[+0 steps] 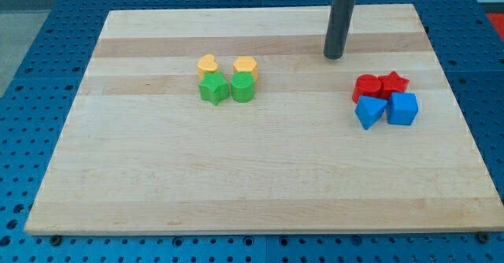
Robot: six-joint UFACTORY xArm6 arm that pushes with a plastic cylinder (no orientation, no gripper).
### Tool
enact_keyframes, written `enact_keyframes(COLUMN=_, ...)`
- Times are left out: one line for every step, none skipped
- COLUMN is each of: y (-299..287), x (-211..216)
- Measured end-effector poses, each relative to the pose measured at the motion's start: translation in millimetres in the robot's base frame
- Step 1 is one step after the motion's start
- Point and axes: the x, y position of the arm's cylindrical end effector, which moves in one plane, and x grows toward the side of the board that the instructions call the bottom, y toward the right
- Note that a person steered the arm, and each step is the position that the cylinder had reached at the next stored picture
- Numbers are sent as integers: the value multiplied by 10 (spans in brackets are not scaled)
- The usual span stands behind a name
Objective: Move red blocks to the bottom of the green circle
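Two red blocks lie at the view's right: a rounded red block (366, 87) and a red star (394, 82) touching it on its right. The green circle (243, 87) sits left of centre, with a green star (213, 89) touching its left side. My tip (334, 57) rests on the board above and to the left of the red blocks, apart from them, and far to the right of the green circle.
A yellow heart (207, 64) and a yellow block (246, 65) sit just above the green pair. A blue triangular block (369, 112) and a blue cube (402, 109) lie directly below the red blocks, touching them. The wooden board (252, 176) lies on a blue pegboard.
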Motion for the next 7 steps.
enact_keyframes(y=10, x=-121)
enact_keyframes(y=490, x=-89)
enact_keyframes(y=1290, x=372)
enact_keyframes(y=1551, x=925)
enact_keyframes(y=1301, x=1160)
enact_keyframes(y=1241, x=1080)
enact_keyframes(y=794, x=1034)
